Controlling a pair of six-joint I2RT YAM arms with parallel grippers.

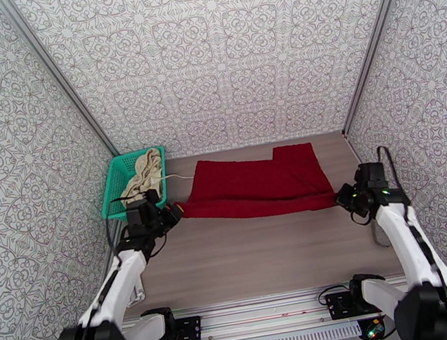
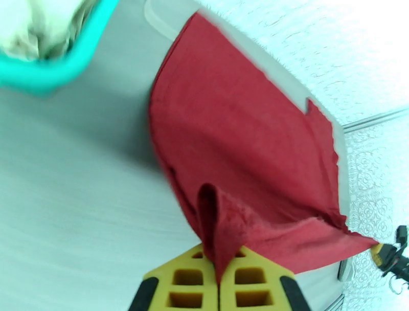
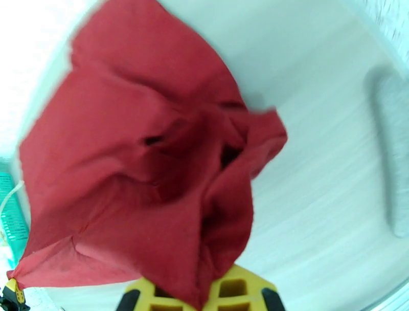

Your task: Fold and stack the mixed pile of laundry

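Observation:
The dark red shirt [image 1: 257, 185] lies spread across the far half of the table, its near edge stretched between both grippers. My left gripper [image 1: 174, 213] is shut on its near left corner; the yellow pads [image 2: 240, 286] pinch a fold of the red shirt [image 2: 245, 148]. On the near right corner my right gripper [image 1: 344, 196] is shut, and bunched red shirt [image 3: 138, 153] rises from between its pads [image 3: 240, 291]. The cream garment [image 1: 142, 174] lies in the teal basket [image 1: 111, 186], with a thin white cord [image 1: 176, 175] trailing out toward the shirt.
The teal basket stands at the far left against the patterned wall. A small grey object [image 1: 380, 237] lies on the table by the right wall, near my right arm. Bare wooden tabletop [image 1: 257, 250] stretches between the shirt and the arm bases.

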